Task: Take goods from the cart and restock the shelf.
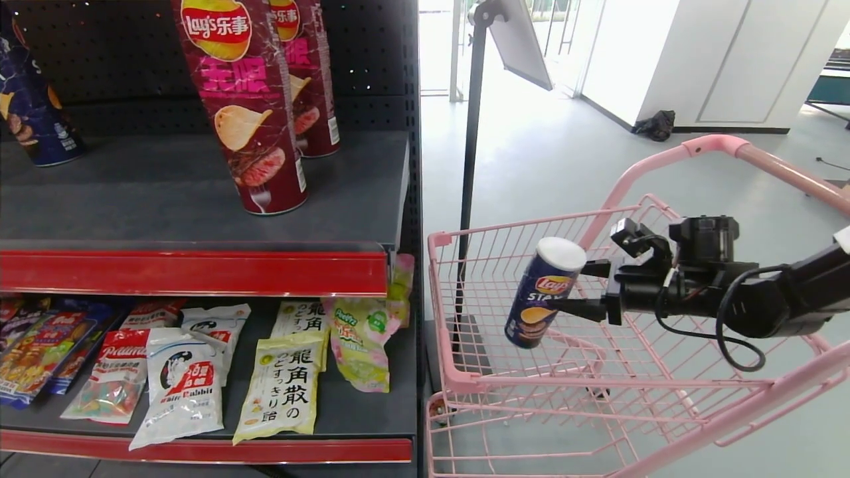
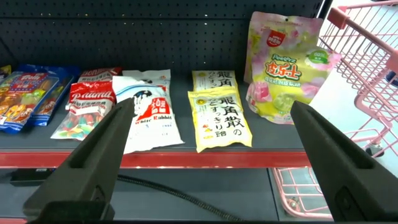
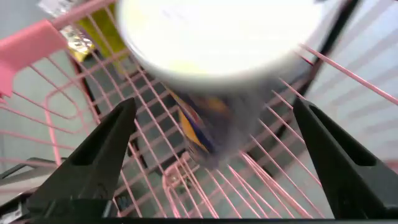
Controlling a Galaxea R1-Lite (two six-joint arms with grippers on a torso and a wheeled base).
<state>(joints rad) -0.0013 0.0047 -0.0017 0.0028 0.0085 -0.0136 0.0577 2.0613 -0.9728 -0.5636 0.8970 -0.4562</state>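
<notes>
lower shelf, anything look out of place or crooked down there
The green-and-pink bag at the shelf's right end stands propped upright while the other packets lie flat, and its edge pokes past the shelf's side toward the pink cart. Otherwise nothing stands out.

Head camera looks forward and down: shelf (image 1: 166,199) left, pink cart (image 1: 465,382) right. Left wrist faces the lower shelf (image 2: 273,142) close up; right wrist peers down into that cart.
</notes>
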